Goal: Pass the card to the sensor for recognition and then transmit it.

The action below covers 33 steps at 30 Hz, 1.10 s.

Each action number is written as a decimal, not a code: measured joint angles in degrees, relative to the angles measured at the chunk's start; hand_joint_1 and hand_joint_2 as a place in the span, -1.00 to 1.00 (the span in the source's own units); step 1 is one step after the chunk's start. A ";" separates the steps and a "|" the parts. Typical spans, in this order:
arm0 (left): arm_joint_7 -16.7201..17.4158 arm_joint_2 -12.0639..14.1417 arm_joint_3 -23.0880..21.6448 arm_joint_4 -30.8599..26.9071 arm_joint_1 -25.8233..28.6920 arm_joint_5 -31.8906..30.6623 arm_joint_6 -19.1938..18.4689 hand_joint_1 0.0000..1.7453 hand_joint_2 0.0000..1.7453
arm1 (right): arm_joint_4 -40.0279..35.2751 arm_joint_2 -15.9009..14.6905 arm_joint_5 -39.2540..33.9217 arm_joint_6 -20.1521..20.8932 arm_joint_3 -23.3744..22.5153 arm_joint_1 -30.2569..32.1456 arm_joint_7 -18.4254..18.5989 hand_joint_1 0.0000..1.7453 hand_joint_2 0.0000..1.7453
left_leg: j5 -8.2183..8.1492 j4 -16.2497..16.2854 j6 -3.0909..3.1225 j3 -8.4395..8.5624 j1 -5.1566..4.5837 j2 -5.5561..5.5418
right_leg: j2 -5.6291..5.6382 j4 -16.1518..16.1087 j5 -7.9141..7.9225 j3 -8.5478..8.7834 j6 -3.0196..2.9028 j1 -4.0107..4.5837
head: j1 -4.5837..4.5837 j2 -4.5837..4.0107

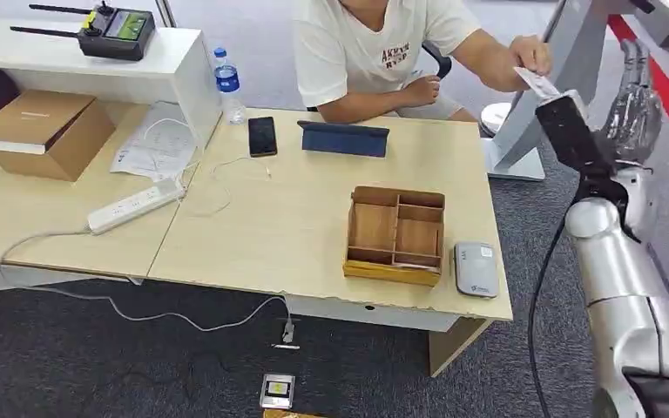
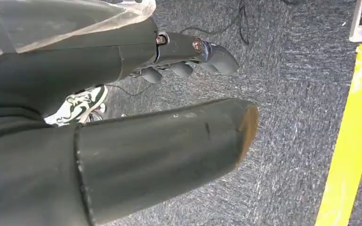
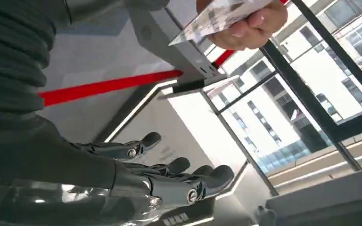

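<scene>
A person seated behind the table holds a white card [image 1: 536,83] out toward my raised right hand [image 1: 631,104]. The card stays in the person's fingers, just left of my hand and apart from it. In the right wrist view the card [image 3: 221,16] is held beyond my right hand [image 3: 136,174], whose fingers [image 3: 179,165] are spread and hold nothing. The grey-white sensor [image 1: 476,268] lies flat at the table's front right corner. My left hand [image 2: 122,66] hangs over the carpet with its fingers apart and nothing in it.
A wooden divided box [image 1: 395,233] stands just left of the sensor. Farther back lie a phone [image 1: 262,136], a blue tablet case [image 1: 344,138] and a water bottle [image 1: 227,84]. A power strip [image 1: 135,205] and cardboard box [image 1: 42,131] are at the left. A small device [image 1: 277,390] sits on the floor.
</scene>
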 joint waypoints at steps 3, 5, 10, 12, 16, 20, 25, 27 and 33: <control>0.02 0.09 -0.20 0.00 0.07 0.02 0.13 -1.00 -1.00 | 2.06 0.07 3.29 -1.69 2.02 -1.85 0.55 -1.00 1.00 | 0.00 0.00 0.00 -0.01 0.00 0.00 | 0.00 0.00 0.00 -0.01 0.00 0.00 | -0.02 0.00; 0.02 0.24 -0.63 0.00 0.12 0.15 0.13 -1.00 -1.00 | 6.94 0.15 5.89 -2.76 6.65 -4.87 1.18 -1.00 1.00 | 0.00 0.00 0.00 -0.01 0.00 0.00 | 0.00 0.00 0.00 -0.02 0.00 0.01 | -0.02 0.00; 0.52 0.31 -1.20 0.00 0.13 0.50 0.13 -1.00 -1.00 | 10.38 0.24 6.08 -2.78 9.40 -6.10 1.37 -1.00 1.00 | 0.00 0.01 0.00 -0.01 0.00 0.00 | 0.00 0.00 0.00 -0.02 0.00 0.01 | 0.00 0.02; 0.63 0.33 -1.22 0.00 0.13 0.70 0.13 -1.00 -1.00 | 11.11 0.44 6.13 -2.76 10.02 -6.43 1.62 -0.82 1.00 | 0.00 0.01 0.00 -0.01 0.00 0.00 | 0.00 0.00 0.00 -0.02 0.00 0.01 | 0.00 0.00; 1.03 0.33 -1.31 0.00 0.12 1.12 0.13 -1.00 -1.00 | 12.59 1.24 5.63 -2.61 10.67 -6.88 1.44 1.00 1.00 | 0.00 0.00 0.00 0.00 0.00 0.00 | 0.01 0.00 0.00 -0.03 0.00 0.01 | -0.02 0.00; 1.16 0.33 -1.33 0.00 0.12 1.27 0.13 -1.00 -1.00 | 13.80 2.08 4.95 -2.52 11.13 -7.14 1.00 1.00 1.00 | 0.00 0.01 0.00 -0.01 0.00 0.01 | 0.00 0.00 0.00 -0.03 0.00 0.02 | -0.02 0.02; 1.20 0.31 -1.33 0.00 0.12 1.22 0.13 -1.00 -1.00 | 14.82 2.77 4.86 -2.45 11.33 -7.39 0.37 1.00 1.00 | 0.00 0.01 0.00 -0.01 0.00 0.01 | 0.00 0.00 0.00 -0.03 0.00 0.01 | -0.02 0.00; 1.20 0.31 -1.36 0.00 0.12 1.11 0.13 -1.00 -1.00 | 15.17 3.08 4.77 -2.45 11.37 -7.53 0.11 1.00 1.00 | 0.00 0.01 0.00 -0.01 0.00 0.01 | 0.00 -0.01 0.00 -0.03 0.00 0.01 | -0.02 0.02; 1.25 0.31 -1.42 0.00 0.12 1.14 0.13 -1.00 -1.00 | 15.98 3.78 4.53 -2.43 11.41 -8.36 -0.22 1.00 1.00 | 0.00 0.01 0.00 0.00 0.00 0.01 | 0.01 -0.01 0.00 -0.04 0.00 0.01 | -0.02 0.02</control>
